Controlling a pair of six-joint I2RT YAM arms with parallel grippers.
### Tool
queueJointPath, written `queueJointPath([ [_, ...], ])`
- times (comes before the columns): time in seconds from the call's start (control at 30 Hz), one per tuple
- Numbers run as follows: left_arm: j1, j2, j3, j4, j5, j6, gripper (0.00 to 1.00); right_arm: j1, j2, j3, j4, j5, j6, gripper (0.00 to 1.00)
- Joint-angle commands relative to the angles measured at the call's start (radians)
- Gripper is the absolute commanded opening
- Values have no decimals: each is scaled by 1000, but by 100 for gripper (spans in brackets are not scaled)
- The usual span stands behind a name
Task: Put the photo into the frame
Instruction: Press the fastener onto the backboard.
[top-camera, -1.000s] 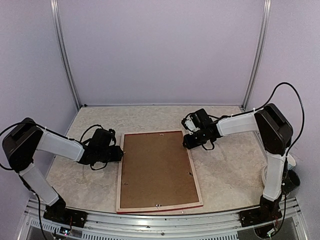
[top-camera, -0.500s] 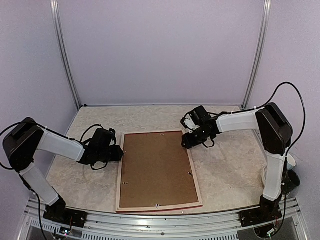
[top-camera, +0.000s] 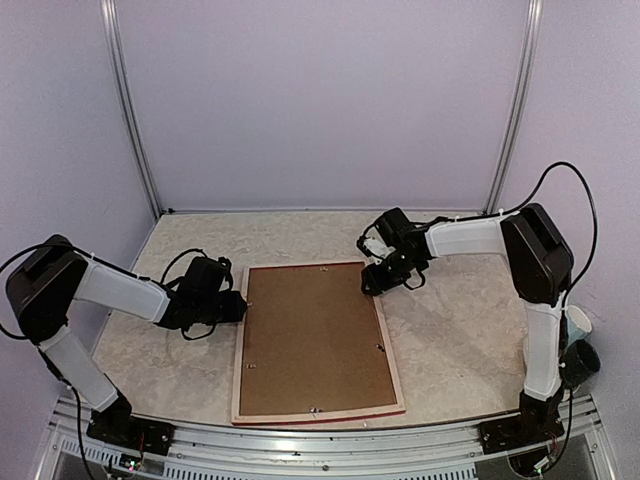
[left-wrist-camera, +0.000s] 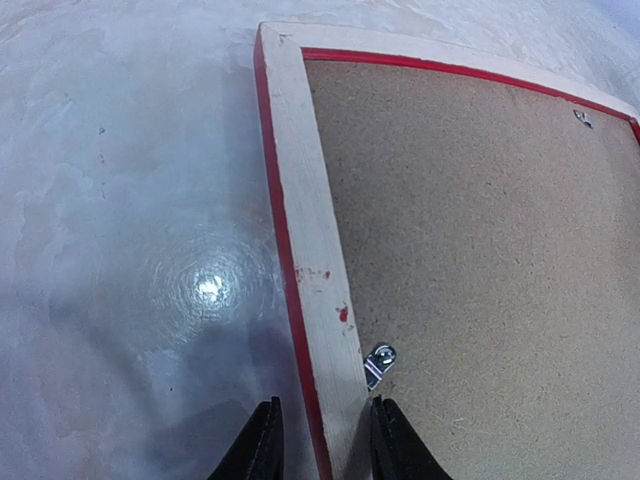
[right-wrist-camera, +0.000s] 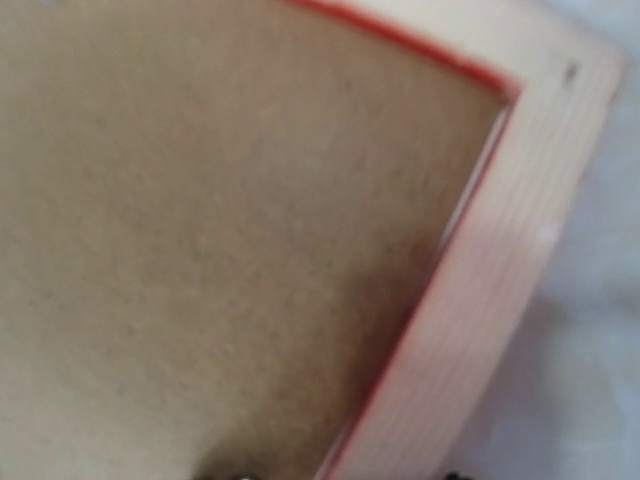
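The frame (top-camera: 320, 413) lies face down in the middle of the desk (top-camera: 450, 340), between the two arms, its long sides running away from the bases. Its pale wood back faces up, with a thin red line showing along the outer edge. A brown backing board (top-camera: 315, 335) fills its opening and hides whatever lies beneath. Small metal turn clips sit along the inner edge; the left wrist view shows one (left-wrist-camera: 379, 362) just ahead of the fingers.

The left end effector (top-camera: 238, 307) sits low at the frame's left rail, towards the far end. In its wrist view the two dark fingers (left-wrist-camera: 262, 445) straddle the rail, one over the desk outside, the other at the inner edge by the board. I cannot tell whether they clamp the wood or merely bracket it.

The right end effector (top-camera: 372, 284) is at the frame's far right corner. Its wrist view is blurred. Only the fingertips show at the bottom edge, one over the board and one beyond the rail, standing wider than the wood, so it appears released.
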Motion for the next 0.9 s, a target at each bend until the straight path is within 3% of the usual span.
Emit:
queueJointPath([
  [0.0,5,40,-3,-93,-29,15,31,-8,42,34,-60,-35,-29,51],
  [0.43,6,49,0,-97,-36,17,30,-7,31,31,-77,10,-40,38],
  [0.63,6,56,2,-97,-38,17,29,-7,21,31,-87,29,-49,29],
  [0.73,6,56,2,-97,-41,17,29,-5,25,30,-87,37,-52,17],
  [0.87,6,56,2,-97,-42,15,29,-2,26,30,-82,37,-49,18],
])
